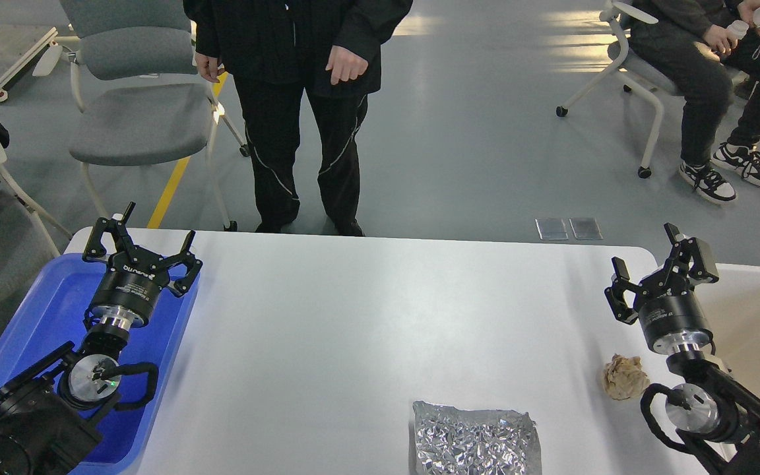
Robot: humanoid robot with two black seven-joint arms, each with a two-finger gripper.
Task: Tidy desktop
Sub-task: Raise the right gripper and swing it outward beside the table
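Both jaws spread and empty, right gripper (658,262) poised beyond crumpled paper ball (625,377) on desktop (327,343), left gripper (141,244) idle; best approached squarely from above.

Both arms are showing matte black casings broken by polished silver rings at the wrist, and each is wearing a black cable looping out beside a round silver joint cap. The left pincer (141,245) is carrying small white lettering across its black body, with angular black linkage fingers. The right pincer (658,264) is showing a pale label on its cylindrical base.
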